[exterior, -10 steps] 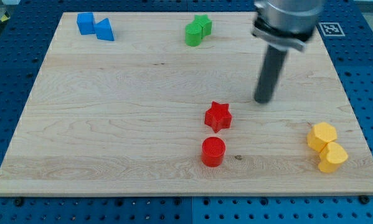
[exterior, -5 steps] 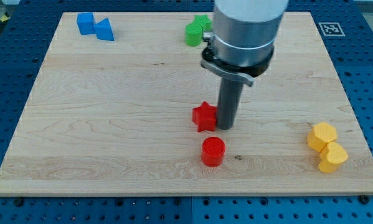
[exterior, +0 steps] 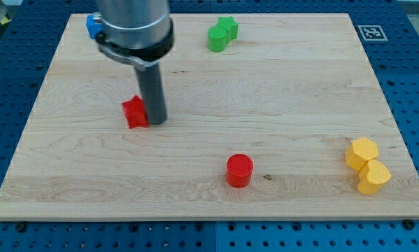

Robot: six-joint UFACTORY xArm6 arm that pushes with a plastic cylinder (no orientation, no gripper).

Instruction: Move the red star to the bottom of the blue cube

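One rod, no pincer, my tip (exterior: 155,121) touching red star (exterior: 134,112) from right

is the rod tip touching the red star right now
Touching. In the camera view, my tip presses directly against the right side of the red star, with no wood showing between them.

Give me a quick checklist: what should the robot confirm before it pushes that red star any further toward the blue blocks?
1. Contact: my tip sits against the right side of the red star: ok.
2. Blue cube located: partly hidden behind the arm, a good part shows: cannot tell its exact spot.
3. Star below the blue cube already: not ok, it lies lower and to the view's right.
4. Path up-left free of blocks: partly hidden by the arm: cannot tell.
5. Red cylinder, green blocks, yellow blocks out of the way: ok.
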